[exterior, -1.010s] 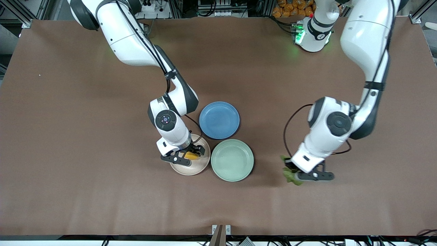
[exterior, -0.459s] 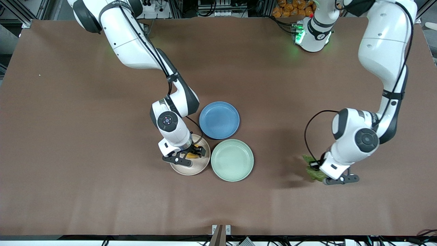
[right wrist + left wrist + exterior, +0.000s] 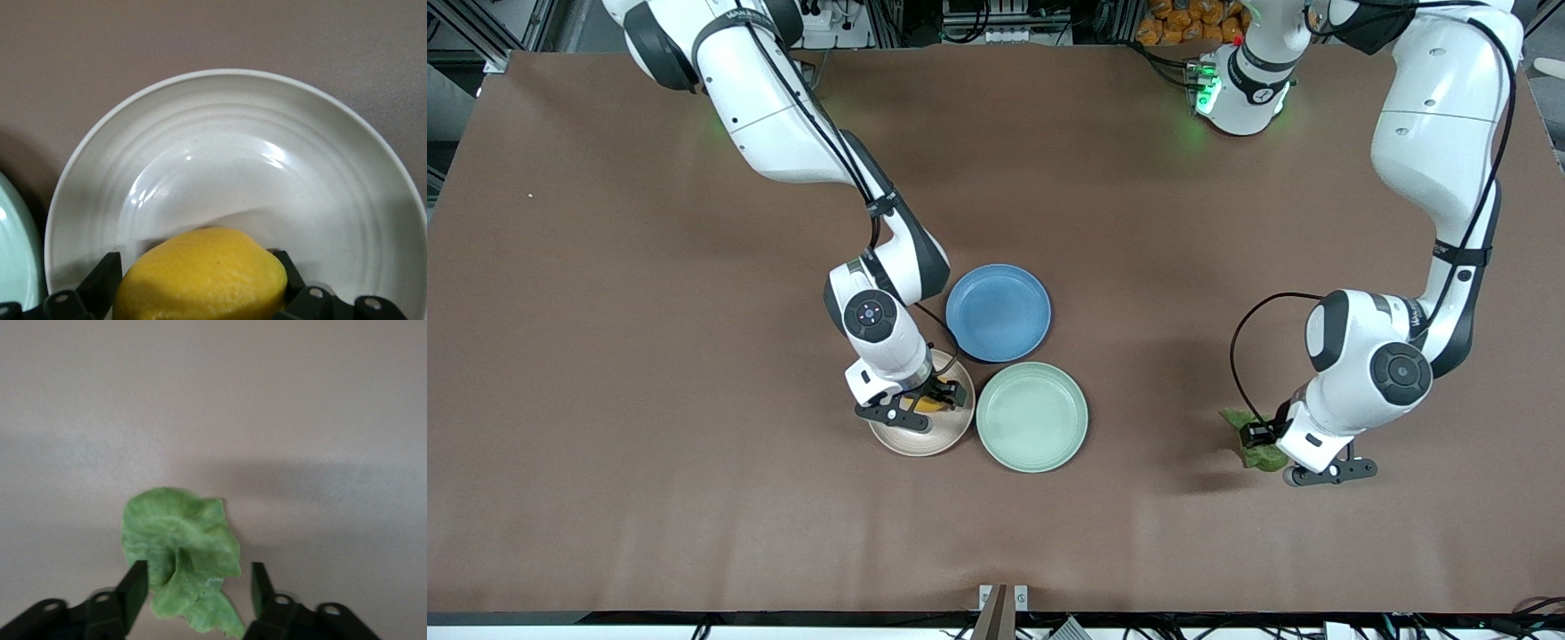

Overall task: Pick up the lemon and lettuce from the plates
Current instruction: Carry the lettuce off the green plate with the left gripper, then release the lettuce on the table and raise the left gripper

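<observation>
Right gripper (image 3: 927, 409) is down low with its fingers (image 3: 100, 277) spread wide. Left gripper (image 3: 1303, 462) hangs low at its own end, fingers (image 3: 133, 587) parted.

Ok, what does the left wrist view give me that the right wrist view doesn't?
Only the left wrist view shows the lettuce lying on the bare table between the open fingers of the left gripper. Only the right wrist view shows the lemon in the beige plate, between the fingers of the right gripper, with the mint plate at the edge. Both share the brown table surface.
</observation>
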You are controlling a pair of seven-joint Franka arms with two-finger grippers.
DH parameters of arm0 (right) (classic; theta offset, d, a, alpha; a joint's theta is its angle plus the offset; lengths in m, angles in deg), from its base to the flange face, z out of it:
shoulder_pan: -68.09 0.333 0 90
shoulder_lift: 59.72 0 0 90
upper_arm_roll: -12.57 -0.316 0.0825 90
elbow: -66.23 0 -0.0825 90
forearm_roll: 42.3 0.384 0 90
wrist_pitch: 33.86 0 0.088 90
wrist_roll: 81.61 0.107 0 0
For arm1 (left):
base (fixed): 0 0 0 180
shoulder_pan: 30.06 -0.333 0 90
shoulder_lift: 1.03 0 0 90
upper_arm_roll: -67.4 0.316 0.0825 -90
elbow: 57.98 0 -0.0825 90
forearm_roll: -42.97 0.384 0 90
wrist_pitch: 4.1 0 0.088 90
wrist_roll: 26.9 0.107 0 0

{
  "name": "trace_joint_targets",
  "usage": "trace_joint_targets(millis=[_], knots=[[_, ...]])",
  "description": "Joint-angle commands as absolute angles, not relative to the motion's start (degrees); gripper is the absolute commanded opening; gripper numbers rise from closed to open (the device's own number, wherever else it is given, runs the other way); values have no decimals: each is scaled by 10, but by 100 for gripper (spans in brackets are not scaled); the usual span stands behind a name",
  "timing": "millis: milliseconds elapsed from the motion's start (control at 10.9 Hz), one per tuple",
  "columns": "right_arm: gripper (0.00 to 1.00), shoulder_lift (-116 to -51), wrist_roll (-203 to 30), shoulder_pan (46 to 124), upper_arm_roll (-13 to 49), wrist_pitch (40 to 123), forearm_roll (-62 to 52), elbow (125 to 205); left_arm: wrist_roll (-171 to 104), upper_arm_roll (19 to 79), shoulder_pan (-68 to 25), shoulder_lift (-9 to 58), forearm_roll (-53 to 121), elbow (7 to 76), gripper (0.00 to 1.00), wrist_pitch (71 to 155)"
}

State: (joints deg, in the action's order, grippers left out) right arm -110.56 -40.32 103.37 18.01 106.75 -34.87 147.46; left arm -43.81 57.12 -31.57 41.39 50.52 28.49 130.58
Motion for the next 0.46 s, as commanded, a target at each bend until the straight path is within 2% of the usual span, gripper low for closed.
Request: trace_joint_targets(millis=[0,367], knots=[[100,-1116,-388,1042,186,1077,-353,1467,-431,571,-320,357,499,287,100,1260],[100,-1121,-387,1042,186,1085,-354,1468,-431,575,-326,247,505,285,100,1165]])
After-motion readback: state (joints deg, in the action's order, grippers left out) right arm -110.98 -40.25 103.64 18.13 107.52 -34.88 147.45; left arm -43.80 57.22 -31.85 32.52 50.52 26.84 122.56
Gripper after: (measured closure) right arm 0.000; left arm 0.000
